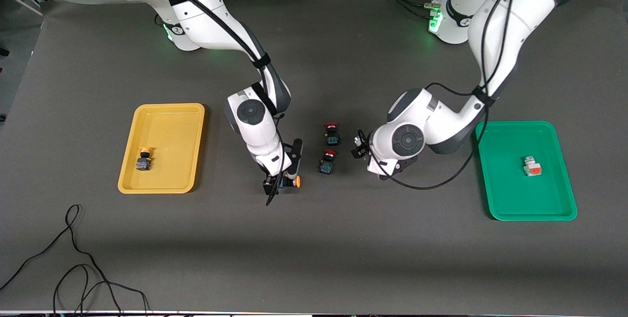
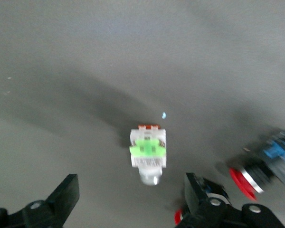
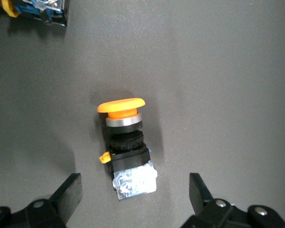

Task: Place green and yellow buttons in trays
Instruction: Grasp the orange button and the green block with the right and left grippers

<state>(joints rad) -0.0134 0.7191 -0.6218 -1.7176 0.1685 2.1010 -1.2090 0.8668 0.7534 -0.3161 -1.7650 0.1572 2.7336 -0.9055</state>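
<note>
Hovering low over the counter (image 1: 314, 258) with the right tool (image 1: 280, 185), spread wide and gripping nothing. Showing in the right wrist view a yellow-capped button (image 3: 126, 152) lying on its side on the bare counter, between the open fingers (image 3: 66, 194) and touching neither. Appearing in the front view only as an orange cap beside that tool, nearer the front camera than the two red-capped switches (image 1: 329, 147).

Hanging over the counter with the left tool (image 2: 130, 187) too, equally wide and empty. Catching in the left wrist view a green-faced button (image 2: 148, 154) on the counter between the fingers, near the red-capped switches. Covered in the front view by the left arm (image 1: 417, 135).

Found only in the front view: a second yellow-capped button (image 1: 143, 158) in the yellow tray (image 1: 167, 116), and an orange-red-faced button (image 1: 532, 167) in the green tray (image 1: 515, 130).
</note>
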